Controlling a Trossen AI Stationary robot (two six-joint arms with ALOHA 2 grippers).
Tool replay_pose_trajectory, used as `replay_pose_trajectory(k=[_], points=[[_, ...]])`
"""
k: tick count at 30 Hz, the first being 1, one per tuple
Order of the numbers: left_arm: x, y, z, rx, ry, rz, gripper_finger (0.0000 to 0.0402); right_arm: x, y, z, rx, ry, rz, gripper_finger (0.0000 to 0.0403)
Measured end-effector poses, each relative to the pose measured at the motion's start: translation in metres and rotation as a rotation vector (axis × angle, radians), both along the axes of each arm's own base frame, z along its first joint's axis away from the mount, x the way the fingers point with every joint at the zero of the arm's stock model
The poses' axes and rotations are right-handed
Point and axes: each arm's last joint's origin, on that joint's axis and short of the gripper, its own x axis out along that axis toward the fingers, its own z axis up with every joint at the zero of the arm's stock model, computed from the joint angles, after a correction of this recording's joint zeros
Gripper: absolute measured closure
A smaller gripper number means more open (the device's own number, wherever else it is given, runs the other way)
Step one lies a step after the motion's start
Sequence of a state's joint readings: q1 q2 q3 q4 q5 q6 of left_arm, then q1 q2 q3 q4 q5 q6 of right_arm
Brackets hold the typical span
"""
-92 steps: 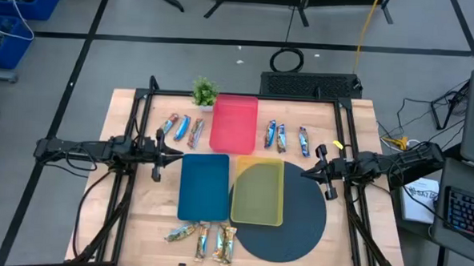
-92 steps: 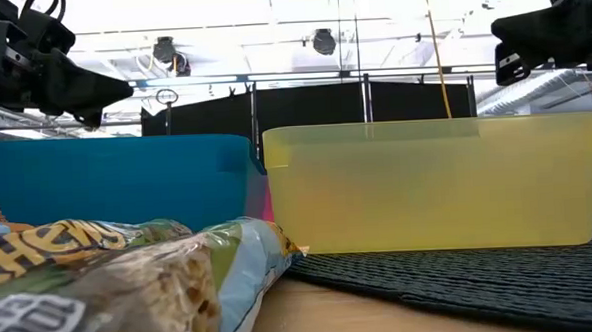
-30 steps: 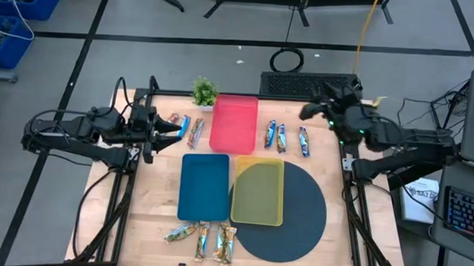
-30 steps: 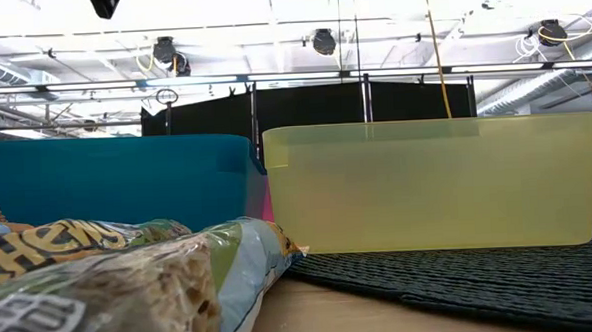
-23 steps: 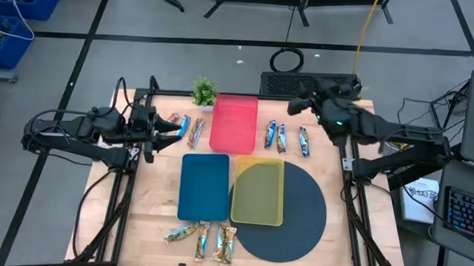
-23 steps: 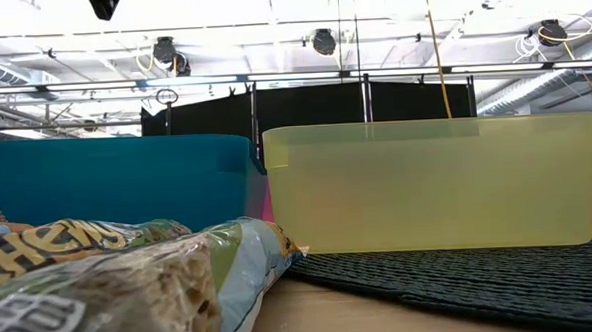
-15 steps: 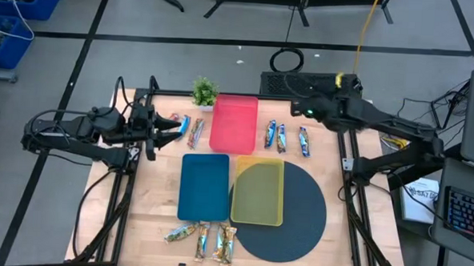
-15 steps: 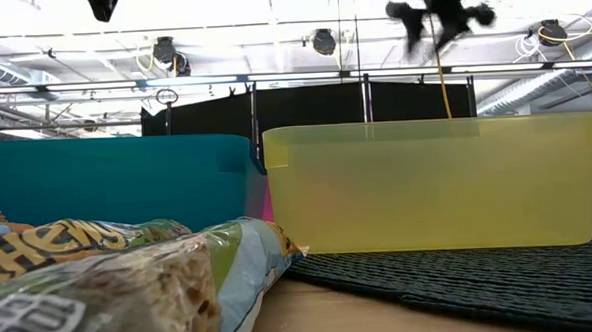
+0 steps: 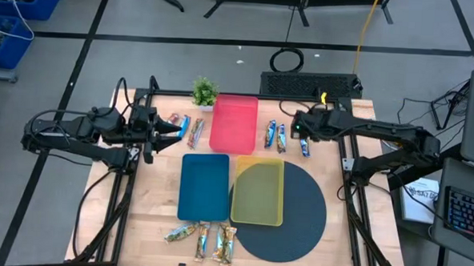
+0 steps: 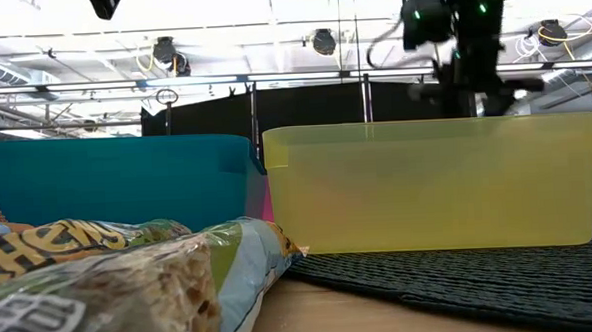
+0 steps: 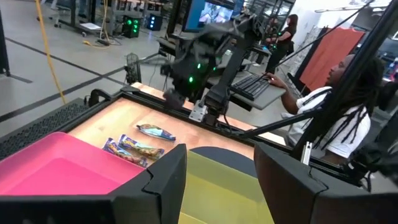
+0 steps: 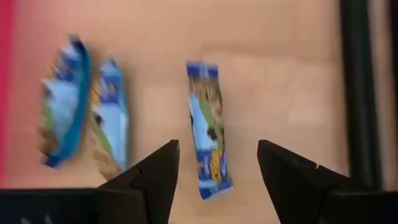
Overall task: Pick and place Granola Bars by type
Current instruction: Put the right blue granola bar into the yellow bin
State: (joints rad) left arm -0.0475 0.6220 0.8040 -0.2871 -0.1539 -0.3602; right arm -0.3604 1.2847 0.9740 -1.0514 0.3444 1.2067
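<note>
Three groups of granola bars lie flat on the wooden table: far left [image 9: 184, 128], far right [image 9: 282, 137] and near edge [image 9: 204, 239]. My right gripper [image 9: 300, 132] is open and points down over the right-hand blue bar [image 9: 304, 144] of the far right group. In the right wrist view its fingers [image 12: 217, 152] stand on either side of that bar [image 12: 209, 146] without touching it. My left gripper [image 9: 175, 131] is open and level beside the far left bars; its wrist view [image 11: 217, 158] looks across the trays.
A red tray [image 9: 234, 123], blue tray [image 9: 204, 186] and yellow tray [image 9: 258, 192] sit mid-table, the yellow one partly on a dark round mat [image 9: 301, 220]. A small green plant [image 9: 205, 91] stands at the far edge. A person [image 11: 339, 106] sits beyond the table's right side.
My right gripper has swung from above the table's right side toward the far edge and down, tipping to point down over the right-hand blue bar of the far right group. The bars have stayed where they were.
</note>
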Motion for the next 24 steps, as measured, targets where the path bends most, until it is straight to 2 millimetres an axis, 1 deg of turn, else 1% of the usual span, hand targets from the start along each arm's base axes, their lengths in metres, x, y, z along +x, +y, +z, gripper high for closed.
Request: replay_pose_trajectory(k=[3,10,16,19,24], points=[[0.0,0.0,0.0,-0.02,-0.002,0.002,0.021,-0.004,0.006,-0.018,0.032,-0.027,-0.019,0.0183],[0.0,-0.001,0.0,-0.024,-0.002,-0.024,0.021,-0.006,0.014,-0.044,0.029,-0.06,-0.029,0.0179],[0.0,-0.001,0.0,-0.007,-0.001,-0.025,0.021,-0.008,0.012,-0.059,0.031,-0.053,-0.043,0.0179],[0.0,-0.001,0.0,-0.006,-0.001,-0.025,0.0211,-0.006,0.01,-0.064,0.023,-0.079,-0.044,0.0179],[0.0,-0.001,0.0,-0.001,0.0,-0.026,0.0211,-0.002,0.007,-0.075,0.027,-0.055,-0.032,0.0179]])
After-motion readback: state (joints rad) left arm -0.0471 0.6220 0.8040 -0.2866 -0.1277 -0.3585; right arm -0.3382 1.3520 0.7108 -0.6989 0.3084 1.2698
